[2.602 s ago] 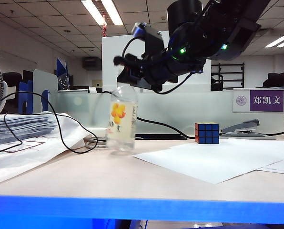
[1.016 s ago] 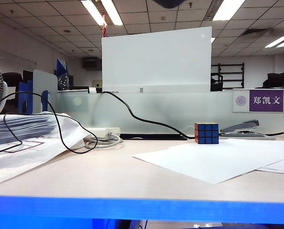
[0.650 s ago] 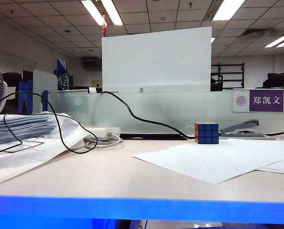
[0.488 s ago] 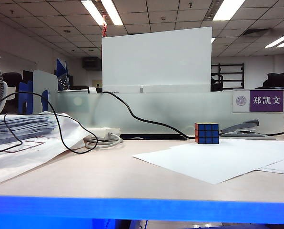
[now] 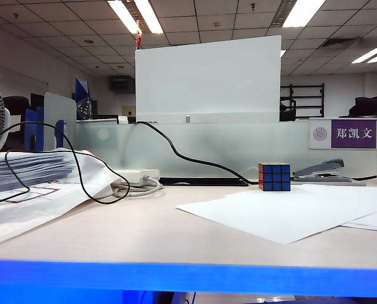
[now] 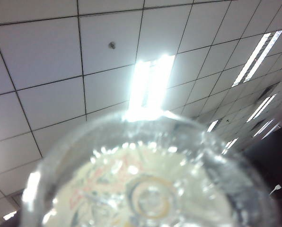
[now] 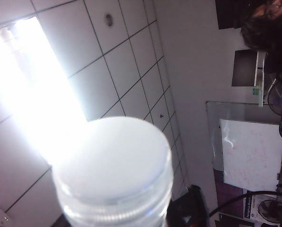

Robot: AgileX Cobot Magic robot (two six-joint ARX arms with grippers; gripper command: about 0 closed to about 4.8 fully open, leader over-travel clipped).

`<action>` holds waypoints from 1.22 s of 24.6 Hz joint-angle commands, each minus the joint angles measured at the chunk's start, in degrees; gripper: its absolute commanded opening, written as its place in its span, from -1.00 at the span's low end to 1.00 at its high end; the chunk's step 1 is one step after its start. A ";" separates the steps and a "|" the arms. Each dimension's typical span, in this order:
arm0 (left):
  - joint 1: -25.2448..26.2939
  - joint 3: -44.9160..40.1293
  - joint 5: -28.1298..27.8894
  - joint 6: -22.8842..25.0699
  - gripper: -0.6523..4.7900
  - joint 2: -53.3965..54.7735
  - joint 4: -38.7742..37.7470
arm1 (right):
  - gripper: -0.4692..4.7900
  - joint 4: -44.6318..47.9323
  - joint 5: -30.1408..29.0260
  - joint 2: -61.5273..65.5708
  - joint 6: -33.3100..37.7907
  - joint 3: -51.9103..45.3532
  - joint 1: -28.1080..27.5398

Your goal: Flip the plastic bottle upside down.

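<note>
The plastic bottle (image 7: 115, 165) is up off the table and does not appear in the exterior view, nor do the arms. In the right wrist view its clear wide cap fills the lower middle against the ceiling. My right gripper (image 7: 117, 223) is shut on the bottle just under the cap, and one dark finger (image 7: 193, 208) shows beside it. The left wrist view looks up into the bottle's round clear base (image 6: 150, 189), very close, with label colours glinting through it. My left gripper's fingers are hidden there, so its state does not show.
On the table stand a Rubik's cube (image 5: 274, 177), a stapler (image 5: 321, 170) and a white power strip (image 5: 138, 176) with a black cable. White paper sheets (image 5: 290, 212) lie at the right, a paper stack (image 5: 30, 170) at the left. A frosted partition (image 5: 226, 149) runs behind.
The bottle stood on the table with a gripper at its neck, then was lifted out of the exterior view. Over the last second that view shows no difference.
</note>
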 commanded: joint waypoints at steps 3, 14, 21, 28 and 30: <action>-0.02 0.24 -0.59 0.26 0.88 1.14 0.85 | -0.85 0.94 0.20 -0.44 -0.20 0.37 2.71; -0.02 0.31 -0.66 0.26 -0.35 1.14 1.95 | -0.85 0.42 1.03 -0.44 -0.24 0.37 3.08; 0.00 1.20 -1.92 0.26 -0.78 1.14 1.49 | -0.24 1.55 1.03 -0.44 -1.68 0.37 2.97; 0.00 2.10 -3.96 2.12 -0.78 1.14 -3.13 | 0.28 2.54 1.22 -0.44 -2.78 0.39 1.79; 0.02 2.10 -3.91 2.62 -0.78 1.14 -4.33 | 0.33 2.62 2.23 -0.44 -2.78 0.39 1.18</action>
